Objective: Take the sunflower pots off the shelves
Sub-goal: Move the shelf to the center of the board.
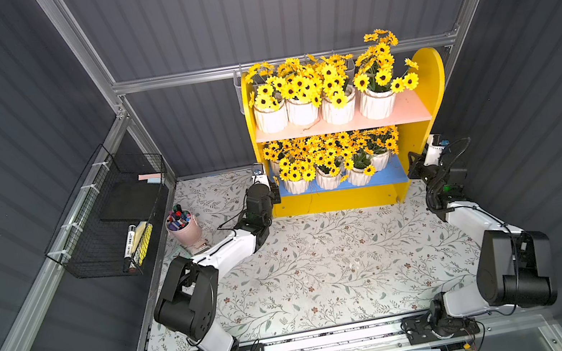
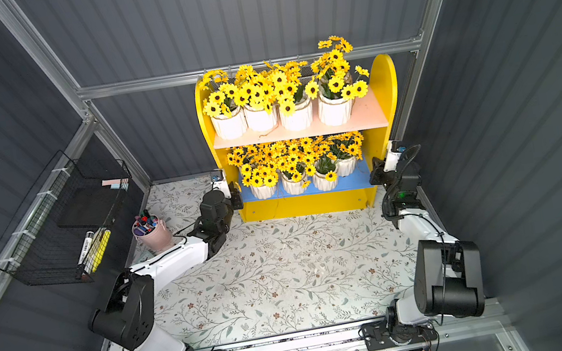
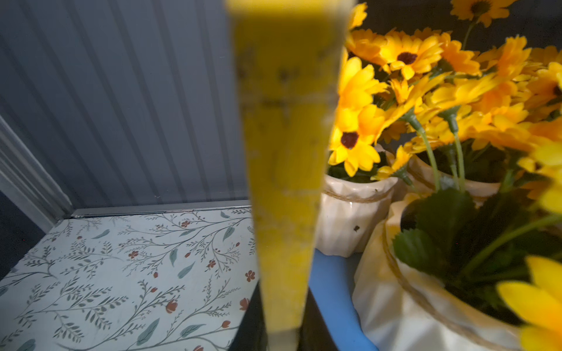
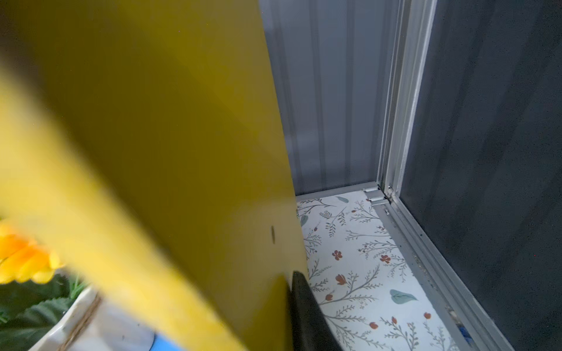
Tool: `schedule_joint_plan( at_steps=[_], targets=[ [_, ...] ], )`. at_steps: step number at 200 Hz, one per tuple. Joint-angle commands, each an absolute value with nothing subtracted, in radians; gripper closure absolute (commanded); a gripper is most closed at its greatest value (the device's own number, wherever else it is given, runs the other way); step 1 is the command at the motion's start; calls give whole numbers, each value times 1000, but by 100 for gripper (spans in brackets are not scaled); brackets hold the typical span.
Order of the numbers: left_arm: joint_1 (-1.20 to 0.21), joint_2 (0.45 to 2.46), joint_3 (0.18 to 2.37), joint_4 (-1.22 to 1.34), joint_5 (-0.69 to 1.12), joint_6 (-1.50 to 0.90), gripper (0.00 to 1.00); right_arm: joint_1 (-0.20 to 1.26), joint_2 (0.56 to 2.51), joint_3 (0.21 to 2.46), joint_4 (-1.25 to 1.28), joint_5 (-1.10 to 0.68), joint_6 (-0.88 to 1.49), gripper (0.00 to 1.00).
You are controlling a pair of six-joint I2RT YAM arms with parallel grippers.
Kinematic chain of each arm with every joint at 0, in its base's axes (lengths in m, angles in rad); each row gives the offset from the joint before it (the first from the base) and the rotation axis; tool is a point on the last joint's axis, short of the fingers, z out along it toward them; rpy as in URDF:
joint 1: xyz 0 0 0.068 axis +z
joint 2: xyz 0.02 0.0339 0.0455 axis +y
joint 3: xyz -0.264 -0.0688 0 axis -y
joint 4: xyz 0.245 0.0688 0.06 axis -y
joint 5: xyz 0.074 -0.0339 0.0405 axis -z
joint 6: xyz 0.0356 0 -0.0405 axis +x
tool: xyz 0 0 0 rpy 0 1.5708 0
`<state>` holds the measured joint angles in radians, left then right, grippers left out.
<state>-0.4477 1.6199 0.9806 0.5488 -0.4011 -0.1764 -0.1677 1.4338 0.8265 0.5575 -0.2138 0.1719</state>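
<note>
- The shelves [image 1: 428, 79] stand upright at the far side of the flowered table cover [image 1: 324, 272], a little to the right of the middle, with their back near the far wall.
- All the sunflower pots [image 1: 338, 112] in view are on the shelves, and none is on the table.
- On the pink upper board [image 1: 409, 109] four pots stand in a row, touching or almost touching. The right end of this board is bare.
- More yellow flowers rise behind this row, but I cannot tell what they stand in.
- On the blue lower board [image 1: 393, 175] several more pots stand close together. Their flowers hide much of them, so I cannot count them surely.
- The left gripper [image 1: 276, 189] is at the near edge of the left side panel [image 3: 286, 152], at the height of the lower board. In the left wrist view this yellow edge runs straight between the jaws, so the gripper is closed tightly on the panel. A white ribbed pot [image 3: 349, 218] is just beside it.
- The right gripper [image 1: 412, 164] is at the near edge of the right side panel [image 4: 182, 152], at about the same height. In the right wrist view one black finger [image 4: 307, 316] lies flat against the outer face of the panel, and the jaws are clamped on it.
- Neither gripper holds a pot.
- A pink cup of markers [image 1: 185, 229] stands on the left side of the table, well apart from the shelves, and a black wire rack [image 1: 91, 231] hangs on the left wall.
</note>
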Motion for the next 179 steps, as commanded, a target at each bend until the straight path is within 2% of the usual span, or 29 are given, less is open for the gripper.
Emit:
schedule_joint_plan(
  at_steps=[1, 52, 111, 179],
  targets=[
    [-432, 1542, 953, 526, -477, -143, 100, -59, 1368, 863, 618, -426, 303, 100],
    [-391, 1481, 912, 494, -488, -153, 100, 23, 1371, 867, 619, -414, 299, 100],
    [-353, 1498, 948, 455, -485, -162, 100, 130, 1373, 868, 612, -370, 284, 100],
    [-321, 1488, 943, 430, -492, -181, 100, 192, 1404, 896, 609, -383, 278, 100]
  ],
)
